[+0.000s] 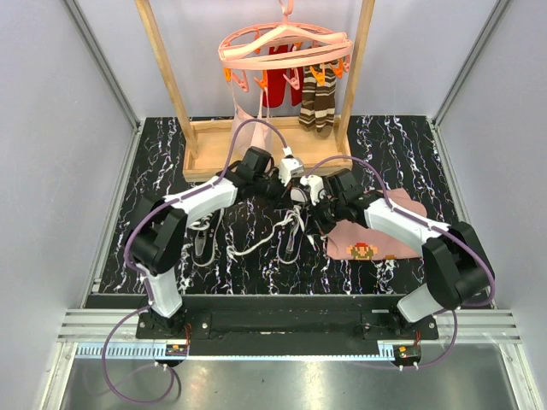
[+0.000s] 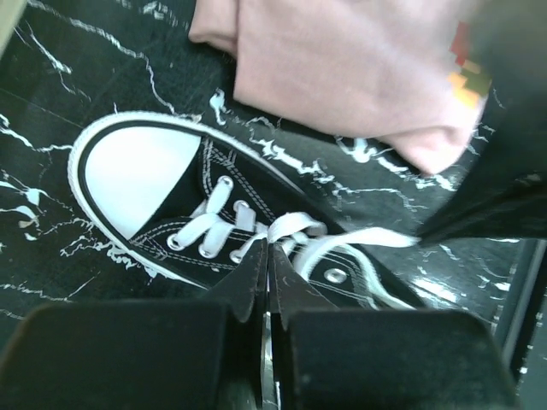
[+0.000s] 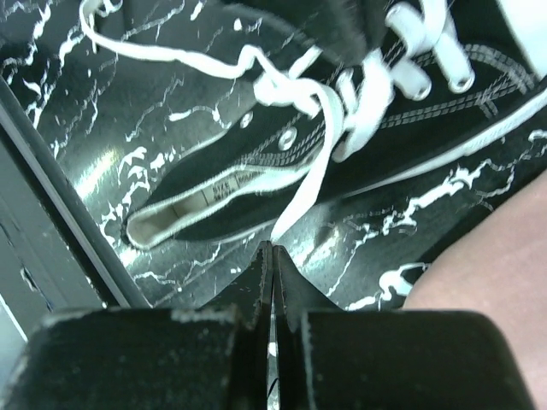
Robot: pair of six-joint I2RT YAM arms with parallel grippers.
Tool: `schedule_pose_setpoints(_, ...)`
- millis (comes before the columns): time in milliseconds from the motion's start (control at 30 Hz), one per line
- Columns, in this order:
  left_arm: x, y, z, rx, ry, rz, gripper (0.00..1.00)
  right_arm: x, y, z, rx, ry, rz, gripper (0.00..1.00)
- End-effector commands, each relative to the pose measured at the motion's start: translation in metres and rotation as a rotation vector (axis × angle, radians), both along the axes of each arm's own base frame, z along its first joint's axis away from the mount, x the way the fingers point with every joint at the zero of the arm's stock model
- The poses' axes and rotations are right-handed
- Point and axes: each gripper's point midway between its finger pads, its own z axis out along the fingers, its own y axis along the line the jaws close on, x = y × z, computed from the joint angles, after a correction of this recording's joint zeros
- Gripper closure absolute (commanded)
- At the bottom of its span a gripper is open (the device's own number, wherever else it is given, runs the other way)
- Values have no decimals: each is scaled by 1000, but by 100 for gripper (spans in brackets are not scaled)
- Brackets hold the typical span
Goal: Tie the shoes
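One black sneaker point(image 2: 184, 201) with a white toe cap lies on the marble table, under both grippers point(image 1: 295, 224). My left gripper point(image 2: 267, 249) is shut on its white lace point(image 2: 295, 226) just above the eyelets. From there one strand runs right toward the other arm. My right gripper point(image 3: 272, 248) is shut at the end of a lace strand point(image 3: 312, 184) that hangs from the crossed laces. It sits beside the shoe's open heel point(image 3: 197, 205). In the top view, the left gripper point(image 1: 295, 195) and right gripper point(image 1: 314, 218) meet over the shoe. The second sneaker point(image 1: 203, 242) lies to the left, with loose laces point(image 1: 256, 243).
A pink cloth with a pixel figure point(image 1: 376, 239) lies just right of the shoe and shows in the left wrist view point(image 2: 342, 68). A wooden rack point(image 1: 256, 149) stands behind, with a pink hanger holding striped socks point(image 1: 318, 98). Grey walls enclose the table.
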Motion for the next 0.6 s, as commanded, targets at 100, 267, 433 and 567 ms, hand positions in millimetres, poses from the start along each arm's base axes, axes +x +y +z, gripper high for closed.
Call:
schedule_pose_setpoints(100, -10, -7, 48, -121, -93, -44, 100, 28, 17, 19, 68, -26, -41, 100)
schedule_pose_setpoints(267, -16, -5, 45, -120, -83, -54, 100, 34, 22, 23, 100, -7, -58, 100)
schedule_pose_setpoints(433, -19, -5, 42, -115, -83, -62, 100, 31, 31, 24, 141, 39, -42, 100)
schedule_pose_setpoints(567, -20, -5, 41, -113, -84, -63, 100, 34, 37, 24, 162, 58, -33, 100)
